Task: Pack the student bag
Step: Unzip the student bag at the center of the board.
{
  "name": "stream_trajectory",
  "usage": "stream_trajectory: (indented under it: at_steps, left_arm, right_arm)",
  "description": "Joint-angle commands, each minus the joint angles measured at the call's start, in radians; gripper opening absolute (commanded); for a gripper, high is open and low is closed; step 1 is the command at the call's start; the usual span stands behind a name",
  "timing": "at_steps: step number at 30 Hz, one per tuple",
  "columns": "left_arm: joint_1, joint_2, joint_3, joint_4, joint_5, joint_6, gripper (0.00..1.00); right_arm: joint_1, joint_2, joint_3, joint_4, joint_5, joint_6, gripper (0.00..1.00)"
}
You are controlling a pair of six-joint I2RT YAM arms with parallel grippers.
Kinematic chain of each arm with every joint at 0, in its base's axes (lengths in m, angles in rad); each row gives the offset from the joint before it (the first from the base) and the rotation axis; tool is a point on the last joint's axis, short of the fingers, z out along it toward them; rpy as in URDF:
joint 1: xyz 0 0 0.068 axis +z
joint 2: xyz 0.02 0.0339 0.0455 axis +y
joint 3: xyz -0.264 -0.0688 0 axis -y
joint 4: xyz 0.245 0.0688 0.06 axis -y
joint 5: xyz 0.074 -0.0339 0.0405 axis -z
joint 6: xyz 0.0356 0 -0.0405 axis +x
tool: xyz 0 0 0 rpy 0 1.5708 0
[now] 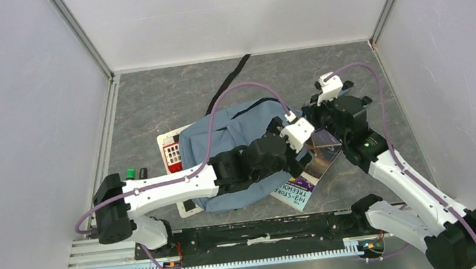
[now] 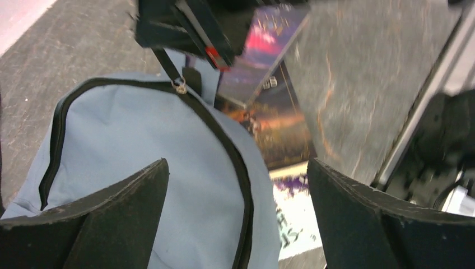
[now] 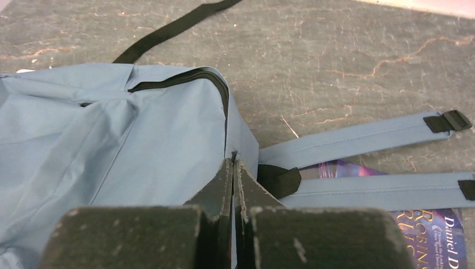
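The student bag (image 1: 237, 155) lies flat in the middle of the table, grey-blue with a black zip (image 2: 224, 140). My left gripper (image 2: 238, 218) hovers open just above its right end, fingers wide either side of the zip line, holding nothing. The right gripper (image 3: 233, 162) is shut on the bag's black zip pull (image 2: 168, 64) at the bag's top corner, a sliver of blue fabric showing between the jaws. Two blue shoulder straps (image 3: 358, 140) trail off to the right over a book.
A dark glossy book (image 2: 269, 129) and a white and teal book (image 1: 294, 191) lie partly under the bag's right end. A red and white calculator (image 1: 171, 154) sticks out on the left, near small green and black items (image 1: 130, 174). A black strap (image 1: 236, 74) runs toward the back wall.
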Motion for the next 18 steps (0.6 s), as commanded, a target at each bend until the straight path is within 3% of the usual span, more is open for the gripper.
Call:
stream_trajectory:
  at_steps: [1, 6, 11, 12, 14, 17, 18]
  left_arm:
    - [-0.004, 0.087, 0.105, 0.069, -0.166, -0.186, 0.99]
    - [-0.004, 0.202, 0.205, -0.008, -0.307, -0.229, 1.0]
    - [-0.004, 0.243, 0.178, 0.022, -0.396, -0.264, 1.0]
    - [-0.004, 0.248, 0.178, 0.023, -0.406, -0.265, 0.96]
    - [-0.004, 0.252, 0.182, 0.021, -0.421, -0.263, 0.75]
    - [-0.006, 0.233, 0.194, 0.016, -0.426, -0.244, 0.29]
    - [-0.005, 0.22, 0.198, 0.016, -0.425, -0.222, 0.19]
  right_arm:
    - [-0.006, -0.045, 0.093, -0.043, -0.039, -0.026, 0.0]
    - [-0.005, -0.074, 0.148, -0.09, -0.039, -0.04, 0.0]
    - [-0.006, -0.094, 0.171, -0.097, -0.039, -0.041, 0.0]
    - [-0.005, -0.097, 0.173, -0.098, -0.039, -0.041, 0.0]
    - [-0.005, -0.102, 0.176, -0.101, -0.039, -0.046, 0.0]
    - [-0.005, -0.104, 0.183, -0.112, -0.031, -0.054, 0.0]
    - [-0.006, -0.106, 0.188, -0.115, -0.021, -0.056, 0.0]
